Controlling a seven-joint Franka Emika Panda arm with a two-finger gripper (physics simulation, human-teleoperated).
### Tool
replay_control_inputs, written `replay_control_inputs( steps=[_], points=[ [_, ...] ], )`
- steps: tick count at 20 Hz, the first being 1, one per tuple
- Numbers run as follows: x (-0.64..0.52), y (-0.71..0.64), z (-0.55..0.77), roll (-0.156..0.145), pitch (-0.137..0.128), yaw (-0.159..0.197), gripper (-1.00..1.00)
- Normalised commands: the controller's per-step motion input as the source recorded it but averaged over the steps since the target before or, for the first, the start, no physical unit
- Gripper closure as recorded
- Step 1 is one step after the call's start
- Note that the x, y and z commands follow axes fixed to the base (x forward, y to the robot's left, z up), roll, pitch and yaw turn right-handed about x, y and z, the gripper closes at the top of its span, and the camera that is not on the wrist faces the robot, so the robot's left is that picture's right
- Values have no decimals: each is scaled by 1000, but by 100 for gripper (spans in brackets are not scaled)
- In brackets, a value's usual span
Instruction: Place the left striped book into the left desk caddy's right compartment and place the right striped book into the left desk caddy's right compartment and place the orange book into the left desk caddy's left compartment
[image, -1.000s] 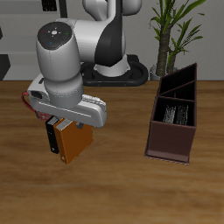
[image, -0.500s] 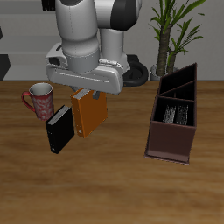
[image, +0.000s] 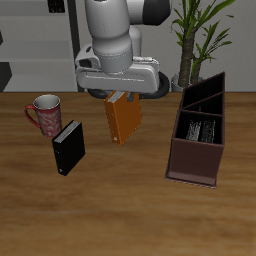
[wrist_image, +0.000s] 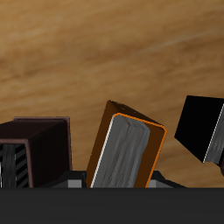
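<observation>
Wood-grain surface (image: 130, 215), brown, with a potted plant (image: 200, 35) and the robot's base at the far side.

Orange book (image: 123, 118): off the surface, hanging in the air under the arm, roughly mid-scene and farther back than the middle of the wood. Long axis near upright, tilted a little so the lower end swings toward the caddy's side. Broad cover faces the caddy. In the wrist view the same book (wrist_image: 129, 150) shows its pale page edges, orange cover wrapping them as a thin border.

Gripper (image: 119, 96): jaws closed on the book's upper end, holding it; fingertips mostly hidden behind the wrist housing.

Left desk caddy (image: 192, 165): dark maroon box standing on the surface beside the book, well apart from it, long axis running front to back. Inner partitions visible. Two striped books (image: 205, 131) lie inside one section; which is which cannot be told. In the wrist view the caddy (wrist_image: 39, 149) shows a corner with stripes inside.

Black book (image: 68, 147): on the other side of the orange book, standing upright, nearer the front. A red-and-white patterned mug (image: 44, 114) sits just behind it.
</observation>
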Motion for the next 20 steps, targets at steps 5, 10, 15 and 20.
replay_control_inputs(
  steps=[5,10,15,20],
  points=[
    [-313,250,169,37,11,25,100],
    [-325,173,259,-13,-73,25,100],
    [-373,190,111,-1,-69,29,100],
    [-432,161,-113,-57,-81,52,100]
  ],
)
